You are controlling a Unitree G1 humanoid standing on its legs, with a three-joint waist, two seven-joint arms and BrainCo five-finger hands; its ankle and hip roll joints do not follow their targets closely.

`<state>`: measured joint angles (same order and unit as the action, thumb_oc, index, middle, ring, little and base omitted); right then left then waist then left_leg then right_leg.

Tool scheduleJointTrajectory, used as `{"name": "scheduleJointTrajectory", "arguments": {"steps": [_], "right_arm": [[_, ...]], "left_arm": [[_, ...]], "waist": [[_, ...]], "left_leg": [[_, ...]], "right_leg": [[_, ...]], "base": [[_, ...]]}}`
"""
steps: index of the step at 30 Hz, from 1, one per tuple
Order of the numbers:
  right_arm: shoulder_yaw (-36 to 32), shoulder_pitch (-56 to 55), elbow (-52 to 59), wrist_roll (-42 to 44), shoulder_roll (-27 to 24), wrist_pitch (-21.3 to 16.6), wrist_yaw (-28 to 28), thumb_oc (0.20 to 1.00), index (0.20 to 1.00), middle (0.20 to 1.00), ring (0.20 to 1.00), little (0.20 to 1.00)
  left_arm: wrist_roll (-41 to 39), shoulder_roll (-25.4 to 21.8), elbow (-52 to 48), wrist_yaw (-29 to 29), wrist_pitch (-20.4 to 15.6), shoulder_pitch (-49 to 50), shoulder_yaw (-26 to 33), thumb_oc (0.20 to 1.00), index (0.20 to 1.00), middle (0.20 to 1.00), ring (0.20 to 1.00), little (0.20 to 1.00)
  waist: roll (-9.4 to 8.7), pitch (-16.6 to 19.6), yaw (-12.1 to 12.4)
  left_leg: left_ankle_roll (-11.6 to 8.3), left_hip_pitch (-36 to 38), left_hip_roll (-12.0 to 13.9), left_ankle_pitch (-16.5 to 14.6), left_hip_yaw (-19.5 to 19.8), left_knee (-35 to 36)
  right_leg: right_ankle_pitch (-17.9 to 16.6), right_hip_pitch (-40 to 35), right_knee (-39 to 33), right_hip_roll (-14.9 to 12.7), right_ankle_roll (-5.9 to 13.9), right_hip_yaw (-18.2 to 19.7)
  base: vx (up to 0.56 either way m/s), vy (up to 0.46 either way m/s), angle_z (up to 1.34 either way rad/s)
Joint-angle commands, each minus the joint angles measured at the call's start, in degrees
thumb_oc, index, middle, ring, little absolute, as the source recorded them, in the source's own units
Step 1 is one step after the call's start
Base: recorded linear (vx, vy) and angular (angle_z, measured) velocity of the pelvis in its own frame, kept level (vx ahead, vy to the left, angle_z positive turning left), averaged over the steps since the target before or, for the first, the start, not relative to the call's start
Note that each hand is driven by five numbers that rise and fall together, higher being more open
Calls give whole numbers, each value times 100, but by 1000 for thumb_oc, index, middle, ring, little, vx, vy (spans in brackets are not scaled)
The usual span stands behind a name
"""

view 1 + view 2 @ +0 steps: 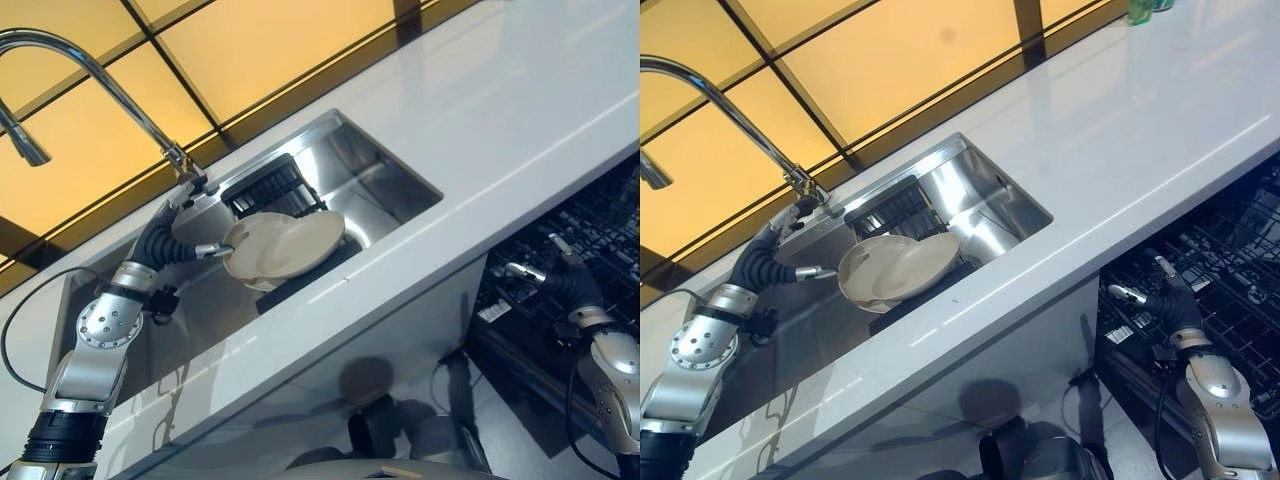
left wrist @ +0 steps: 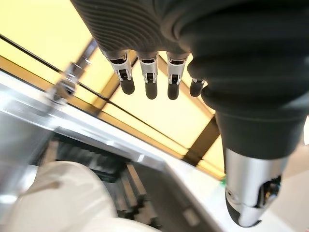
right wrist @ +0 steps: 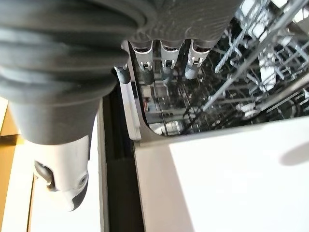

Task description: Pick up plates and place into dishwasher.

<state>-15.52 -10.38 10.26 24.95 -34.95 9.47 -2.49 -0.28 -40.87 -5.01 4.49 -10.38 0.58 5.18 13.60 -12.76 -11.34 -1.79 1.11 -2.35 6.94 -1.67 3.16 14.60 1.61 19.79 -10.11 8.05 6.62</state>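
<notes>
1. My left hand [image 1: 185, 235] hangs inside the sink [image 1: 385, 185], just below the base of the faucet [image 1: 95, 70]. Its fingers are straight and its thumb stands apart. It holds nothing.
2. The plates [image 1: 285, 245], 2 by my count and cream-coloured, lie overlapped in the sink on a dark rack [image 1: 270, 190]. They sit at 3 o'clock from my left hand. My thumb tip is just beside the near rim; I cannot tell whether it touches.
3. The overlapped pair runs long from 8 o'clock to 2 o'clock in the head views, roughly parallel to the sink's front wall.
4. The white counter [image 1: 520, 120] lies between the sink and the dishwasher [image 1: 600, 230], so I judge a plate must rise over the sink's front edge.
5. My right hand [image 1: 1160, 295] hovers at the open dishwasher rack, fingers straight, empty, well apart from the plates. My left hand is nearer.
</notes>
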Motion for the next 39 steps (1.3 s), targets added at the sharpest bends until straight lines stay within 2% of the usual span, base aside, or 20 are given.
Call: {"name": "scheduleJointTrajectory", "arguments": {"steps": [1,4,7,12,15,24,30,36,39], "right_arm": [[-66,375,474,321,-80,-228,187,1000,1000,1000,1000,1000],[92,475,422,379,-41,-351,406,1000,1000,1000,1000,1000],[299,592,350,363,57,-495,581,1000,1000,1000,1000,1000],[585,723,218,289,158,-693,825,1000,1000,1000,1000,1000],[702,801,149,346,91,-730,912,1000,1000,1000,1000,1000],[973,1093,-136,540,-142,-995,1080,1000,1000,1000,1000,1000],[1184,1284,-243,545,-150,-1115,1193,1000,1000,1000,1000,1000],[1315,1366,-278,478,-55,-1218,1247,1000,1000,1000,1000,1000],[1416,1418,-277,427,28,-1282,1320,1000,1000,1000,1000,1000]], "left_arm": [[683,-608,-106,-83,-99,-330,247,1000,1000,1000,1000,1000],[1088,-755,-344,11,-14,-288,145,1000,1000,1000,1000,1000],[993,-841,-483,266,175,-396,9,1000,1000,1000,1000,1000],[1356,-898,-526,455,316,-629,-238,1000,1000,1000,1000,1000],[1410,-999,-414,325,312,-801,-464,1000,1000,1000,1000,1000],[1449,-1017,-5,-252,-176,-1274,-1174,1000,1000,1000,1000,1000],[1443,-910,338,-662,-221,-1547,-1549,1000,1000,1000,1000,1000],[1283,-693,520,-1114,-268,-1599,-1640,1000,1000,1000,1000,1000],[1185,-505,641,-1156,-255,-1642,-1708,1000,1000,1000,1000,1000]], "waist": [[-336,125,167],[-364,105,274],[-404,117,339],[-447,137,374],[-469,136,339],[-518,-123,181],[-572,-321,78],[-624,-466,43],[-665,-543,46]], "left_leg": [[-87,73,-53,-928,186,-796],[-92,6,-23,-905,250,-765],[-94,-13,13,-885,281,-714],[-119,-7,91,-854,278,-649],[-137,1,131,-833,252,-608],[-154,-123,192,-876,145,-595],[-139,-236,191,-846,44,-589],[-109,-340,171,-834,-35,-617],[-88,-418,157,-819,-46,-627]], "right_leg": [[-1371,187,-1259,-96,-83,16],[-1398,212,-1308,-103,-73,-90],[-1430,196,-1384,-108,-56,-182],[-1475,168,-1487,-71,-53,-247],[-1502,165,-1525,-47,-35,-223],[-1509,342,-1551,35,-14,-29],[-1579,516,-1532,70,-1,89],[-1617,645,-1495,75,7,158],[-1641,739,-1462,90,1,175]], "base": [[-81,-38,22],[-170,-108,13],[-112,-117,19],[-68,-91,-3],[-33,-61,-2],[-60,-27,-4],[-60,3,-15],[-34,11,-9],[-57,-11,-3]]}}
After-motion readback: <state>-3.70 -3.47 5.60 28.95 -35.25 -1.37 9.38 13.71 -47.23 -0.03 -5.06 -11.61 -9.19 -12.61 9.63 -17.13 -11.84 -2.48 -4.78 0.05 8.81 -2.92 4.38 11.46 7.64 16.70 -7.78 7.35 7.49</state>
